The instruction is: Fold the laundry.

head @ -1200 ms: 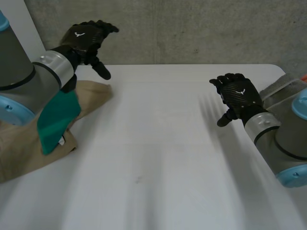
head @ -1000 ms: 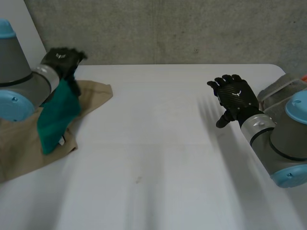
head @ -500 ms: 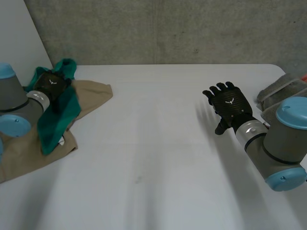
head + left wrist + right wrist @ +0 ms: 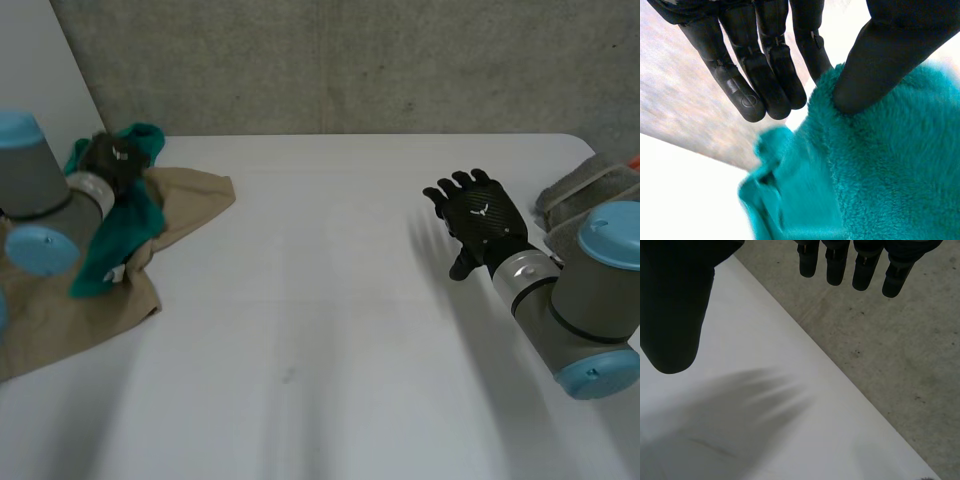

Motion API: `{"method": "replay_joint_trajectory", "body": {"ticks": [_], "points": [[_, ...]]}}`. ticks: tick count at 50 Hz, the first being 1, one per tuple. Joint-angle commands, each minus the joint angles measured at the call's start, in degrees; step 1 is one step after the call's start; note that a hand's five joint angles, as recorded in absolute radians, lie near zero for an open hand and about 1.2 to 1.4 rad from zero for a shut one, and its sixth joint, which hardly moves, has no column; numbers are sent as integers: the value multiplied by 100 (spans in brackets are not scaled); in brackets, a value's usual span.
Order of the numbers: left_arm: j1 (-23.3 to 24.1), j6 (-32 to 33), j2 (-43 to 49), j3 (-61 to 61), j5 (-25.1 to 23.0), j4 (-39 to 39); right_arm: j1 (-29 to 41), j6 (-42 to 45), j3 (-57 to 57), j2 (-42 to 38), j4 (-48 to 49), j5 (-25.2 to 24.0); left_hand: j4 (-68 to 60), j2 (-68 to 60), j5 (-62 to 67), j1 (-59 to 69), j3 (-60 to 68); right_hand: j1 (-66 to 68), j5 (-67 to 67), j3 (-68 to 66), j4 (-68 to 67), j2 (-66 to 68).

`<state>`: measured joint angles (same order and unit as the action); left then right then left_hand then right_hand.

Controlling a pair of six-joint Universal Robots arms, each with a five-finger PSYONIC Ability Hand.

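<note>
Your left hand (image 4: 113, 157) dropped onto the teal cloth (image 4: 118, 235) at 10 o'clock, apparently pinching it, so folding starts; right hand (image 4: 480, 220), 3 o'clock — splayed, empty.

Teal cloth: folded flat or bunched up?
Bunched. The teal cloth hangs crumpled from the left hand, pinched between thumb and fingers.

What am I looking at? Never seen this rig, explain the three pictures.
Two robot arms with black mechanical hands at a white table. The wide picture comes from a camera behind the arms, looking down; the other two from cameras on each wrist, looking along the palm. A tan cloth lies near the left arm, a grey cloth by the right. The left hand pinches a teal fleece cloth between thumb and fingers. The right hand is open, holding nothing.
</note>
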<state>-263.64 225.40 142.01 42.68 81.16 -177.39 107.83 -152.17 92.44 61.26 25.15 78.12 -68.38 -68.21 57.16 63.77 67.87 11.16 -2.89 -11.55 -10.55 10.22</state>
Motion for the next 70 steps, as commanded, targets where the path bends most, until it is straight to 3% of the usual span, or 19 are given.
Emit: {"method": "replay_joint_trajectory", "body": {"ticks": [1,5,12,21,22,23,24,25,27,34,43,53,57,58,60,65,70], "points": [[715,-1794,-1866,443,-30,-77,-95,-40,-24,122,7,2,-1162,-1179,1284,1623,1213,-116,289,155,55,-22],[1207,-2332,-2641,303,-56,-16,-113,-23,-33,123,7,2,-1162,-1179,1284,1623,1213,-116,289,155,55,-22],[1876,-2650,-3486,109,58,362,-157,-14,-42,123,7,2,-1162,-1179,1284,1623,1213,-116,289,155,55,-22],[2290,-2431,-3409,460,269,372,-218,-5,-69,105,60,2,-1162,-1179,1284,1623,1213,-116,289,155,55,-22],[2282,-2379,-3330,522,269,372,-218,4,-69,105,60,2,-781,-798,903,1242,832,-116,289,155,55,-22],[2264,-2326,-3242,575,269,372,-227,4,-77,96,60,2,422,405,-300,39,-371,-116,289,155,55,-22],[2203,-2195,-3032,636,269,363,-236,21,-77,96,60,2,3249,3231,-3126,-2788,-3197,-116,289,155,55,-22],[2150,-2133,-2908,654,269,380,-236,30,-86,96,60,2,4543,4525,-4420,-4082,-4491,-116,289,155,55,-22],[1949,-1905,-2479,654,269,389,-253,56,-86,88,60,10,5838,5821,-5716,-5377,-5787,-116,289,155,55,-22],[1272,-912,-1204,295,155,424,-254,232,-95,0,60,2,5838,5821,-5716,-5377,-5787,-116,289,155,55,-22],[121,608,667,-1083,-494,748,-201,443,-104,-150,60,19,5482,5465,-5360,-5021,-5431,-116,289,155,55,-22],[-496,1181,1803,-2202,-1005,1198,-201,540,-104,-264,87,19,5195,5178,-5073,-4734,-5144,-116,289,155,55,-22],[-531,1234,1918,-2246,-1312,1119,-183,557,-104,-290,104,37,3636,3619,-3514,-3175,-3585,-116,289,155,55,-22],[-514,1234,1909,-2238,-1409,1066,-183,557,-104,-299,104,37,1332,1315,-1210,-871,-1281,-116,289,155,55,-22],[-487,1199,1848,-2194,-1462,1048,-157,557,-95,-317,104,72,-1152,-1169,1274,1613,1203,-116,289,155,55,-22],[-242,936,1129,-1702,-1261,996,-104,566,-86,-326,113,142,-1162,-1179,1284,1623,1213,-116,289,155,55,-22],[311,155,-319,-816,-1050,444,-34,584,-77,-361,130,160,-1162,-1179,1284,1623,1213,-116,289,155,55,-22]]}}
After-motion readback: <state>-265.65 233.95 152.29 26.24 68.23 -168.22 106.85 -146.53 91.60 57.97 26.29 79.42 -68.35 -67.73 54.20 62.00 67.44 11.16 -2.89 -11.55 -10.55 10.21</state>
